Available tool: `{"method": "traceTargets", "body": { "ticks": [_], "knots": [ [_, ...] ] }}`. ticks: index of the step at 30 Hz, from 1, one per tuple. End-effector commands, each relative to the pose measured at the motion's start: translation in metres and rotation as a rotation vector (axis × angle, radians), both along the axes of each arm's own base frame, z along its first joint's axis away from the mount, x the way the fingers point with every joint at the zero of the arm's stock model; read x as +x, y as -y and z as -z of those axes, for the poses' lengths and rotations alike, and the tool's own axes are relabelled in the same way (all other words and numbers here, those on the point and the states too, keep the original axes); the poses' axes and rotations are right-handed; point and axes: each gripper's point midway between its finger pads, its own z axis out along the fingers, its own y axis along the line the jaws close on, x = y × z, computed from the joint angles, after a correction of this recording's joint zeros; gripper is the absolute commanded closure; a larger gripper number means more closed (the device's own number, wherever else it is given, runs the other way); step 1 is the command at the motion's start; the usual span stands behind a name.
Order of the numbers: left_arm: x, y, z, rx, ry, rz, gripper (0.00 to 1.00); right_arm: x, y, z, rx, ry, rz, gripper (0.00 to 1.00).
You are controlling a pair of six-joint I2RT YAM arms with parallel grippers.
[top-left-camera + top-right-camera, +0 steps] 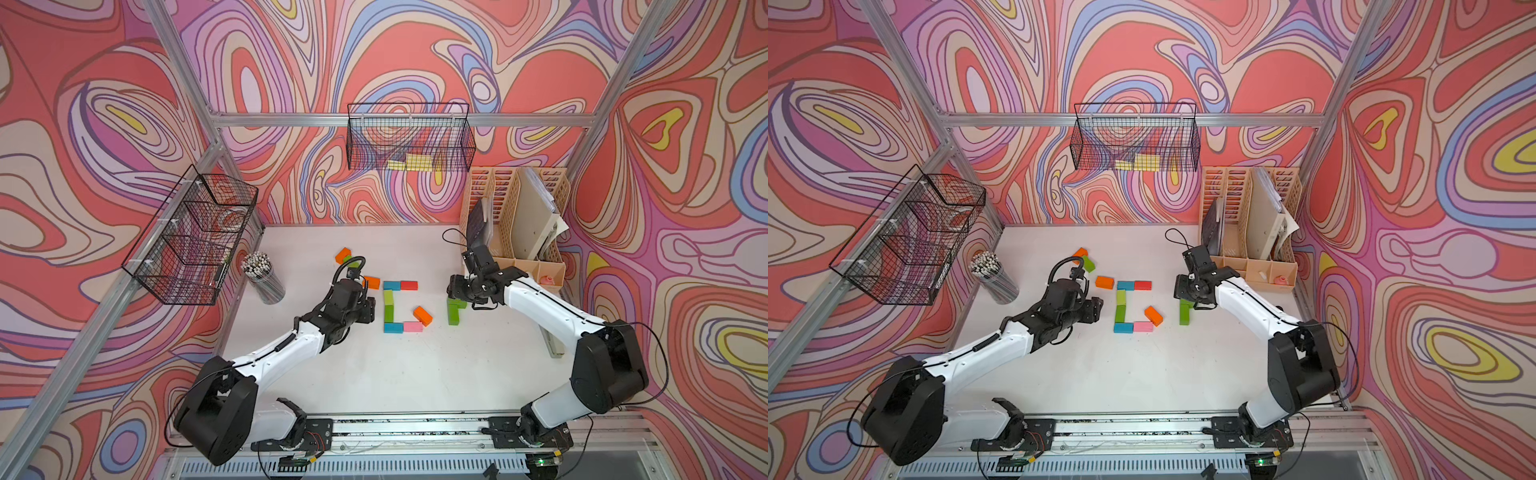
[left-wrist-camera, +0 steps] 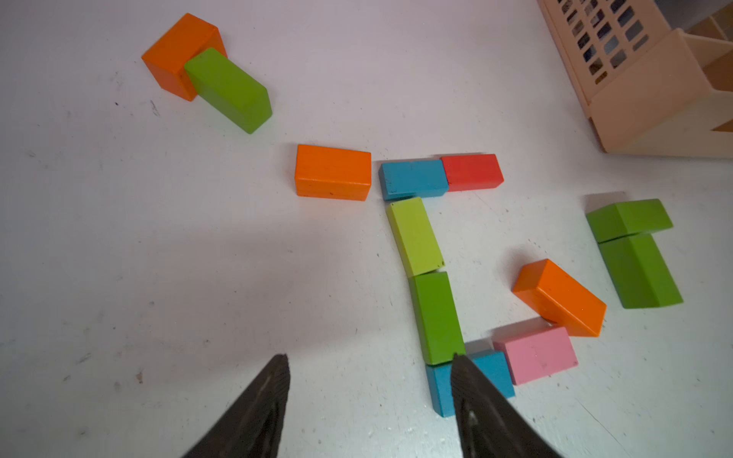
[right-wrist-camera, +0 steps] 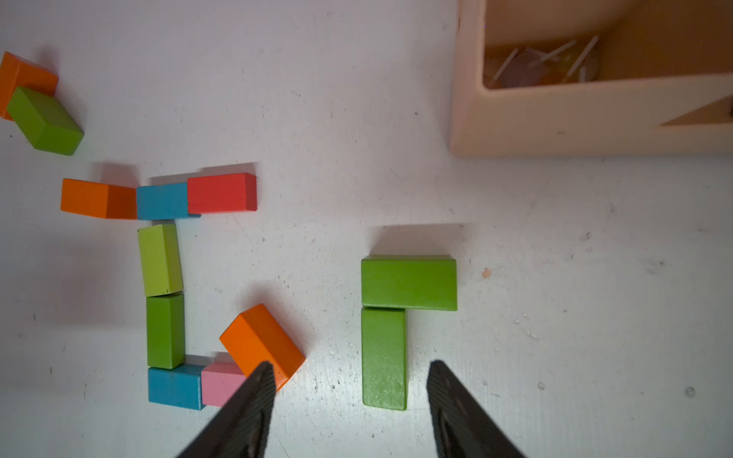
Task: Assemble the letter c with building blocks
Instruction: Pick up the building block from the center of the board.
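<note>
**Left gripper [image 2: 369,396] and right gripper [image 3: 353,396]: both spread, empty**

Blocks [image 1: 394,305] mid-table [image 1: 374,374] form a C: blue [image 2: 412,178] + red [image 2: 472,172] top, lime [image 2: 414,236] + green [image 2: 436,317] spine, second blue [image 3: 176,386] + pink [image 2: 535,355] base. Orange [image 2: 559,295] leans on pink. Right gripper over green pair [image 3: 384,357].

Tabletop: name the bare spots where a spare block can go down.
Free: the wide table strip between the pink block and the front rail; the back stretch between the red block and the wall. Crowded: inside the C, around the tilted orange block.
</note>
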Motion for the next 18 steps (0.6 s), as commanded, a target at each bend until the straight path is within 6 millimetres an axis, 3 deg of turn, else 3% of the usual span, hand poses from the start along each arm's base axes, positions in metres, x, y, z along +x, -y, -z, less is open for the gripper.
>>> {"method": "traceTargets", "body": {
  "ticks": [1, 18],
  "knots": [
    [0.010, -0.016, 0.014, 0.100, -0.057, -0.072, 0.30, 0.000, 0.000, -0.004, 0.011, 0.034, -0.020, 0.25],
    [0.068, -0.014, 0.044, 0.077, -0.166, -0.060, 0.30, -0.006, 0.012, 0.005, 0.048, 0.026, -0.041, 0.13]
  ]
}}
